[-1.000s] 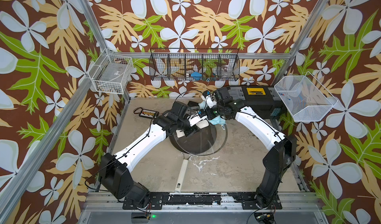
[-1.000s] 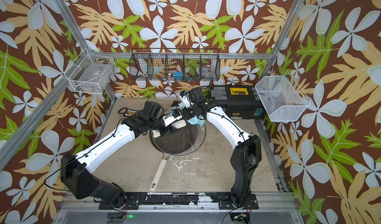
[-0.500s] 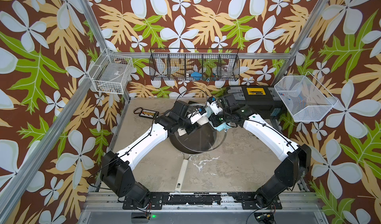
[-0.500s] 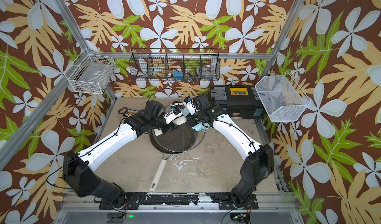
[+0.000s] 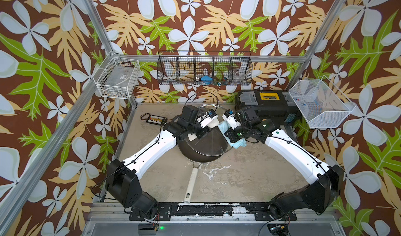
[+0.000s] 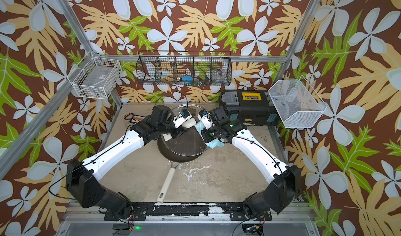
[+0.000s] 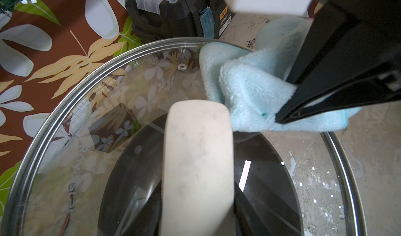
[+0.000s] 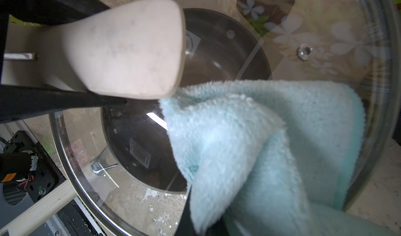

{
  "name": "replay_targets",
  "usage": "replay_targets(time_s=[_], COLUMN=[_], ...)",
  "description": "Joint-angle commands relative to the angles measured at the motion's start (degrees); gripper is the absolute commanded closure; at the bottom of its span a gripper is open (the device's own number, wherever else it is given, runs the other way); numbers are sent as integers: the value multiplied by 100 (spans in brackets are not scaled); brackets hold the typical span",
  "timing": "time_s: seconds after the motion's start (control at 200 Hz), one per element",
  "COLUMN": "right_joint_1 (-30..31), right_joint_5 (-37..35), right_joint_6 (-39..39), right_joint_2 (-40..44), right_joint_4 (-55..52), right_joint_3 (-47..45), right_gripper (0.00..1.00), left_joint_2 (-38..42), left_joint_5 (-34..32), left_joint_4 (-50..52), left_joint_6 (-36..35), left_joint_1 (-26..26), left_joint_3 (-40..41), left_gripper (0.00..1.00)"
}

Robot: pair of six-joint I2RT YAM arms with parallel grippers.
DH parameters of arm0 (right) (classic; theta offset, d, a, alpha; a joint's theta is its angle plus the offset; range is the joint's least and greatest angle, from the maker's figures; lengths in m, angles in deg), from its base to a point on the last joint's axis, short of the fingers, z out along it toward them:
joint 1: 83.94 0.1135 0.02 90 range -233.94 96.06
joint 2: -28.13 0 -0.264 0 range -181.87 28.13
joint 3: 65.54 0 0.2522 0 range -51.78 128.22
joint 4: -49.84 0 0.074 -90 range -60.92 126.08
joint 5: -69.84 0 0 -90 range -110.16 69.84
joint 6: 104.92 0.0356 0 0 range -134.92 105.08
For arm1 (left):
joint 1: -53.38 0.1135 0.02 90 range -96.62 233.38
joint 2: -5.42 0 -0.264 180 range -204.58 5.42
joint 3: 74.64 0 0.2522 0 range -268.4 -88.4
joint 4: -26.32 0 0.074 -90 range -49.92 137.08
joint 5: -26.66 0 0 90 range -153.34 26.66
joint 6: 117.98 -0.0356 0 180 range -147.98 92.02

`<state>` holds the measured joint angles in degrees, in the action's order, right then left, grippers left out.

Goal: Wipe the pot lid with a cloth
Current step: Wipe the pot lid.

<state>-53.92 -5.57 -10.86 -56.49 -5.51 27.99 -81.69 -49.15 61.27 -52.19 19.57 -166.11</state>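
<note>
Left gripper (image 5: 200, 131) stays clamped on pot lid (image 5: 209, 144) handle, lid tilted above frying pan (image 5: 196, 157). Right gripper (image 7: 288, 113) clamped on cloth (image 7: 249, 89), pressed to the glass. Since 1 s ago, cloth has slid outward toward pan's right rim.

The pot lid (image 5: 213, 141) tilts above the frying pan (image 5: 195, 157), cloth (image 5: 238, 144) on its right edge, toolbox (image 5: 269, 106) behind.

The left arm (image 5: 152, 150) and right arm (image 5: 288, 152) stretch inward, elbows bent. The left hand (image 5: 200, 133) grips the pot lid (image 5: 209, 144) at its middle; the right hand (image 7: 288, 114), at the lid's rim, pinches the cloth (image 7: 256, 89).
</note>
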Motion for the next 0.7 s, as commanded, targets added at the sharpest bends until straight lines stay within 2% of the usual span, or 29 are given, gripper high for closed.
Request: replay_targets(time_s=[0.0,0.3,0.691], right_joint_1=[4,-40,-40], right_joint_5=[-79,-242,-139], right_joint_6=[-14,-255,-522], right_joint_2=[-82,-659,-1465], right_joint_4=[-35,-140,-244], right_joint_3=[107,901,1840], right_gripper=[100,100,100], left_joint_2=[56,251,435], left_joint_5=[316,341,1501], left_joint_4=[-994,-812,-275], left_joint_6=[-129,-492,-1326], left_joint_1=[5,5,5], left_joint_3=[-87,95,302], left_gripper=[100,100,100])
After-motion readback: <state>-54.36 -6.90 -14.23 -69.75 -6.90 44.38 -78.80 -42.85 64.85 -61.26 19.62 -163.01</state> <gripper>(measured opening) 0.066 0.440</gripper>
